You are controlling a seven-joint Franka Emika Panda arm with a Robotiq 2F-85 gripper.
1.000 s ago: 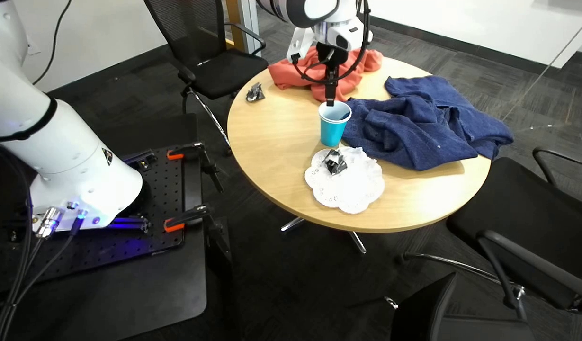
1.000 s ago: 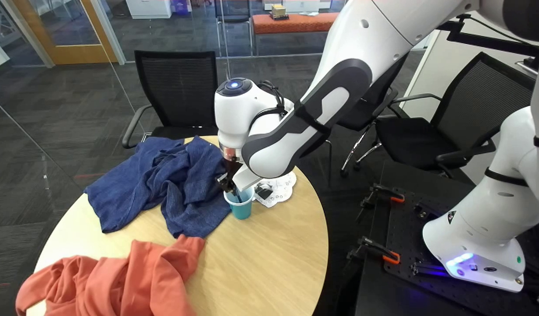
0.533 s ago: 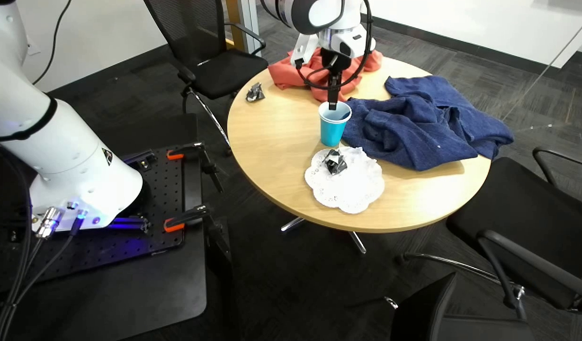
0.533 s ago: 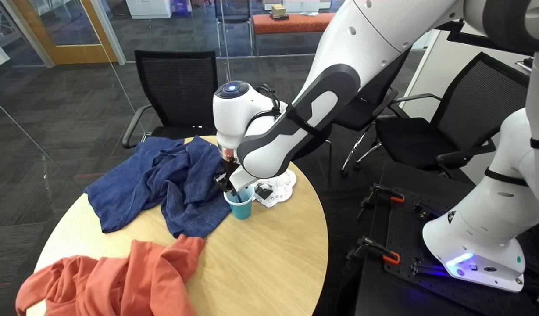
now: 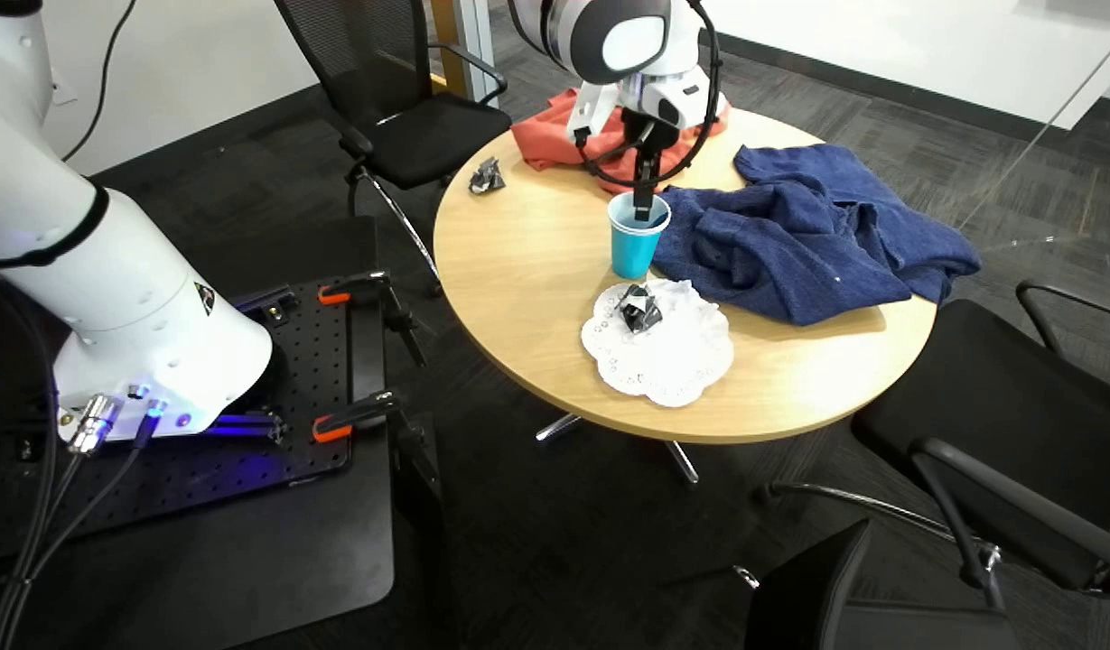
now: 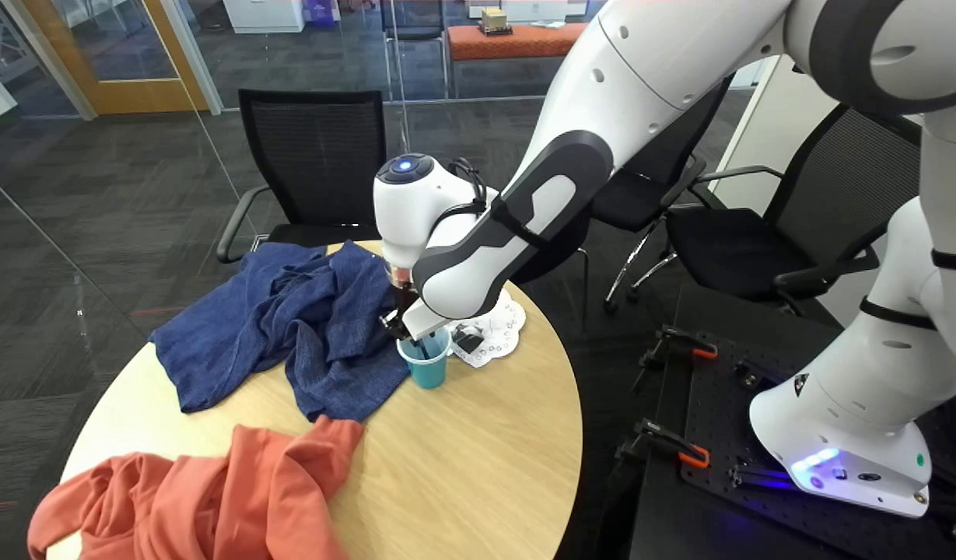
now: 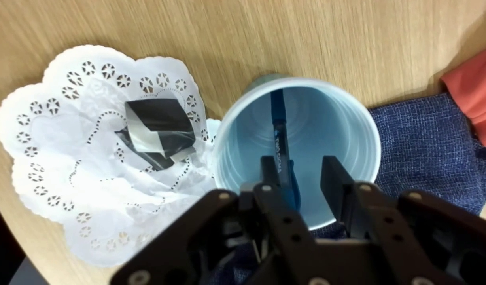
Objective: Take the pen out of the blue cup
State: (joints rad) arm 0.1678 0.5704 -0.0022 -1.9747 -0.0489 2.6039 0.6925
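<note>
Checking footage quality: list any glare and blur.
Wrist view: print on the pen is too soft to read surely, and the open jaws look soft-edged. Both exterior views: the table has a pale patch; blue light glows on the robot base.

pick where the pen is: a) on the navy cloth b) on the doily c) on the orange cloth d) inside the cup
d: the wrist view looks straight into the cup and shows the pen down inside it.

In both exterior views the arm (image 6: 618, 85) has sunk, bringing the fingers (image 5: 645, 200) lower at the mouth of the blue cup (image 5: 632, 253)
</note>
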